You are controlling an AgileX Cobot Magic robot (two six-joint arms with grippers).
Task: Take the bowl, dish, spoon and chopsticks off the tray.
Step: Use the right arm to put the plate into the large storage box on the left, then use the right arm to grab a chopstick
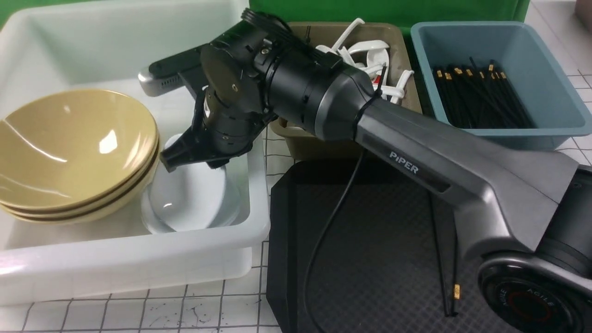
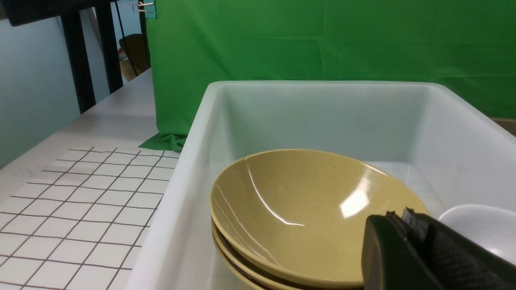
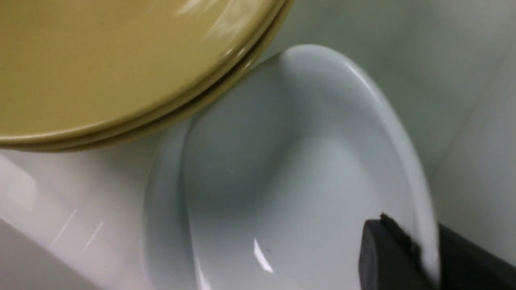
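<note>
The dish [image 1: 185, 199] sits in the white tub [image 1: 138, 249] on the left side of the table [image 1: 138, 314]. It rests on another white dish, just beside a stack of tan bowls. The top bowl [image 1: 69, 138] counts as cleared.

The right gripper [image 1: 173, 161] has its jaws astride the dish's rim; whether clamped or released cannot be told. The left gripper [image 2: 399, 215] is clenched on nothing, near the bowls.

The tray [image 1: 370, 254], toward the table's near edge, carries only the chopsticks [image 1: 446, 277], along its right side under the right arm. No spoon is on it; white spoons lie in the olive bin [image 1: 314, 145] behind.

Judgement: bowl and spoon are done and the dish nearly so. The chopsticks are outstanding, probably bound for the blue bin [image 1: 545, 125].
</note>
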